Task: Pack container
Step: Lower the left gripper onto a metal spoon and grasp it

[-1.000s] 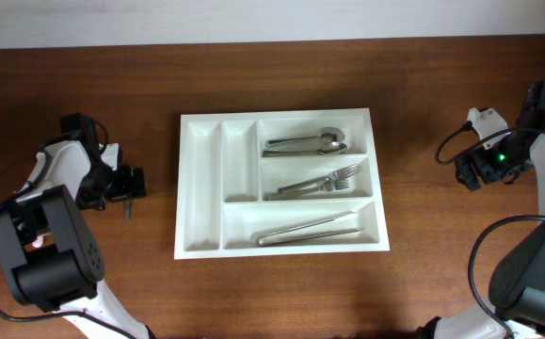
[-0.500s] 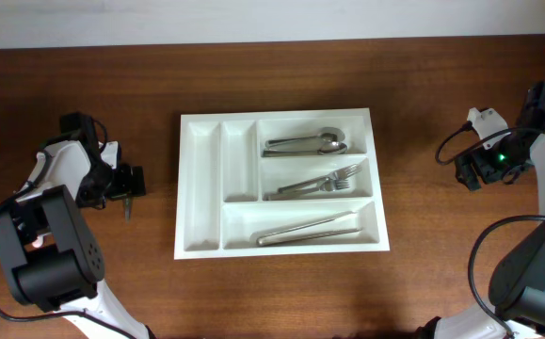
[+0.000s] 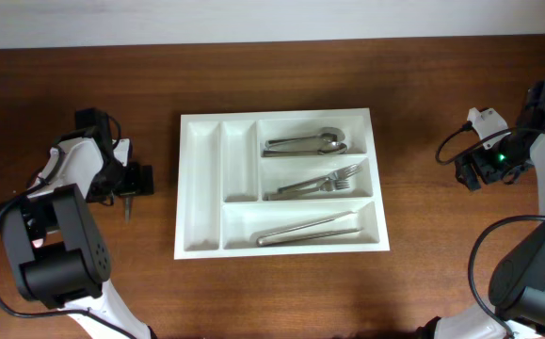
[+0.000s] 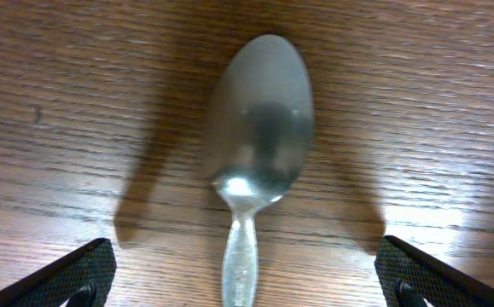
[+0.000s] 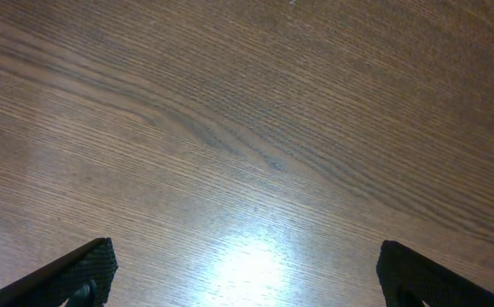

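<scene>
The container (image 3: 200,188) is a white cutlery tray in the middle of the table. Spoons (image 3: 305,143), forks (image 3: 321,184) and long pieces (image 3: 308,231) lie in its three wide compartments, while its two narrow ones hold nothing. A metal spoon (image 4: 259,128) lies on the wood left of the tray, seen in the overhead view as a thin spoon (image 3: 127,209). My left gripper (image 4: 247,286) hangs open over the spoon's handle, a finger on each side and apart from it. My right gripper (image 5: 247,281) is open over bare wood, far right of the tray.
The left gripper (image 3: 131,184) sits a short way off the tray's left wall. The right gripper (image 3: 467,171) is near the table's right edge with cables around it. A pale wall runs along the table's far edge.
The left arm has shifted a little to the right, toward the tray. The spoon, the tray and the right arm have not moved.
</scene>
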Controlling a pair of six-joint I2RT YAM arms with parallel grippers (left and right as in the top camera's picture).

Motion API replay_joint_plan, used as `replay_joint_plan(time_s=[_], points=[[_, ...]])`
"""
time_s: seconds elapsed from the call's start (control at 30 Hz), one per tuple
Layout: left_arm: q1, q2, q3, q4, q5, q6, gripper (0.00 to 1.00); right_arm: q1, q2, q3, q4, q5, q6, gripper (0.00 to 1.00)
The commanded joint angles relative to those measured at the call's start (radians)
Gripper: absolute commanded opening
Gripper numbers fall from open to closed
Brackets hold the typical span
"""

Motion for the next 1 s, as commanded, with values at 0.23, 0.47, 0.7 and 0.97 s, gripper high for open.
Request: replay_joint_plan(time_s=[0.23,0.47,0.7,0.97], points=[[0.008,0.019,-0.009,0.002,-0.023,-0.005,1.00,0.000,0.002,-0.006,0.000,-0.016,-0.008,0.99],[0.008,0.043,-0.009,0.002,-0.023,-0.006,1.00,0.000,0.002,-0.006,0.000,-0.016,-0.008,0.99],[0.008,0.043,-0.009,0.002,-0.023,-0.006,1.00,0.000,0.002,-0.006,0.000,-0.016,-0.008,0.99],[0.008,0.043,-0.009,-0.002,0.105,-0.006,1.00,0.000,0.002,-0.006,0.000,-0.016,-0.008,0.99]])
